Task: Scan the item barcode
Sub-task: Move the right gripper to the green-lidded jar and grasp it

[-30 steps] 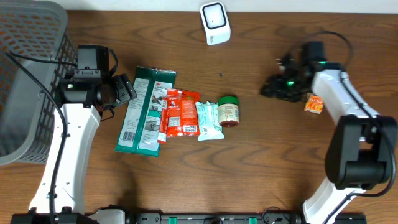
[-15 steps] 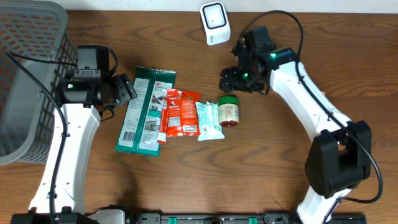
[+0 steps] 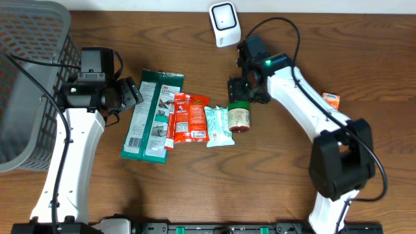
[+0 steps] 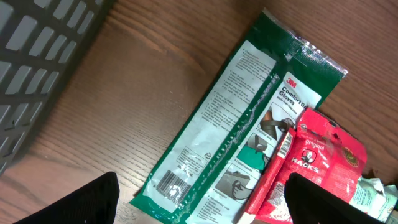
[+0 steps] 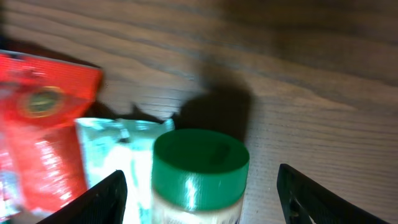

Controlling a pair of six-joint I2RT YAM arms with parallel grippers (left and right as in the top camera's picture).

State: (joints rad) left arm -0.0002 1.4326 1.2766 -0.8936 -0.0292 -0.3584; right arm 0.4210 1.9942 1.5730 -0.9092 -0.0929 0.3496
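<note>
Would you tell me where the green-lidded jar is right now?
Overhead, the jar sits mid-table, right of the pale green packet, just below the right gripper.

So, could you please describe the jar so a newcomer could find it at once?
Find the white scanner at the table's far edge, then drop to the row of goods mid-table. The jar ends that row on the right, beside a pale green packet, with the right gripper at its lid end. It alone is round with a green lid; its neighbours are flat packets.
</note>
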